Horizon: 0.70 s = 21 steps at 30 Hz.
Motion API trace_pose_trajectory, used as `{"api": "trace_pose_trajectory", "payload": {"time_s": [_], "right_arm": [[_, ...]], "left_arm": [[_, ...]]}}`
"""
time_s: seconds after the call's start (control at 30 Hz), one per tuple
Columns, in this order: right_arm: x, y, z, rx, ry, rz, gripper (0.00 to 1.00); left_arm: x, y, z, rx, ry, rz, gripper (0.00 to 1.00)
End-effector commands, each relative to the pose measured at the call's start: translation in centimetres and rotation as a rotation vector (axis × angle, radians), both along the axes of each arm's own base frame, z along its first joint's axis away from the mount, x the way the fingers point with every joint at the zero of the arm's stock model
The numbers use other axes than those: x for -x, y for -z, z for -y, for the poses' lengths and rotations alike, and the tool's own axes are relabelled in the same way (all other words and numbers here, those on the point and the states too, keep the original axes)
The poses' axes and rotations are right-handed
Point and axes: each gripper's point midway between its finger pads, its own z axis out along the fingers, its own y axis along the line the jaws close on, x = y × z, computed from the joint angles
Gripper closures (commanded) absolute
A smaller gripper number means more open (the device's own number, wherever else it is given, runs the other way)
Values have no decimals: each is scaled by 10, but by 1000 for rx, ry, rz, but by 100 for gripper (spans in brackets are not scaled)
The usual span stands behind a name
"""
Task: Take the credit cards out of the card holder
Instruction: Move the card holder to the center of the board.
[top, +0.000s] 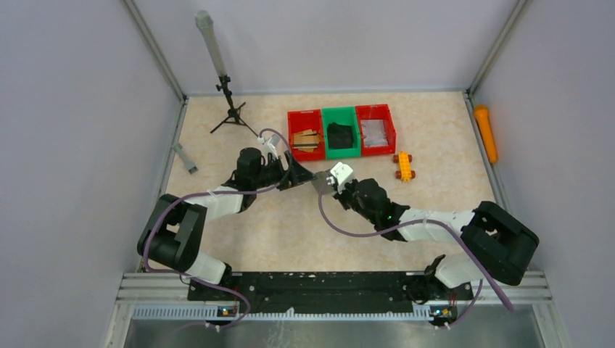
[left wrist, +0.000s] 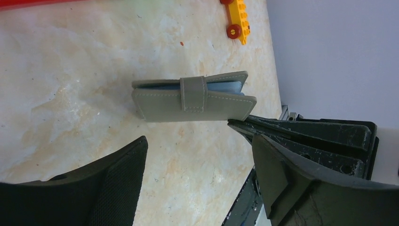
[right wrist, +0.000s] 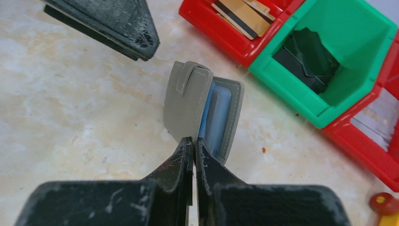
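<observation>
The grey card holder (right wrist: 188, 101) is held up in the air in my right gripper, partly open, its tab (left wrist: 193, 93) over the top. Shiny blue inner pockets (right wrist: 217, 113) show between the covers; I cannot tell cards from pockets in there. My right gripper (right wrist: 194, 141) is shut on the near edge of one cover. My left gripper (left wrist: 200, 146) is open and empty, a little short of the holder, which lies beyond its fingertips. From above, both grippers meet at the holder (top: 320, 182). A few tan cards (right wrist: 242, 16) lie in a red bin.
Three bins stand behind the holder: a red one (top: 306, 134) with cards, a green one (top: 340, 131) with a black object, and a red one (top: 376, 128) with silvery items. A yellow toy (top: 404, 166), an orange cylinder (top: 485, 133) and a small tripod (top: 228, 101) are nearby.
</observation>
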Motion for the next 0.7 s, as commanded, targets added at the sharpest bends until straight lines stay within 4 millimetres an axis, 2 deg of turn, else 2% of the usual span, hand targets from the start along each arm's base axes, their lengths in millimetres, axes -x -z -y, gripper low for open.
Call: {"api": "trace_pose_trajectory", "payload": {"time_s": [0.0,0.13,0.2,0.37,0.47,0.67], "right_arm": [[-20,-35,12,-39,121,170,100],[-20,-43,24,-43,155,229,100],[-17,-38,25,-17,125,255,100],[-4,-16,4,102,-42,244,100],[8,-5,-7,156,-134,234,93],[31,-7,-24,114,-262,226,74]], "left_arm": [[-5,-17,4,15,10,52,16],[-6,-17,3,7,4,55,17],[-5,-18,3,9,7,57,16],[-8,-17,-2,-7,-14,65,16],[-10,-17,-10,-20,-39,77,16],[-13,-16,-21,-29,-78,79,14]]}}
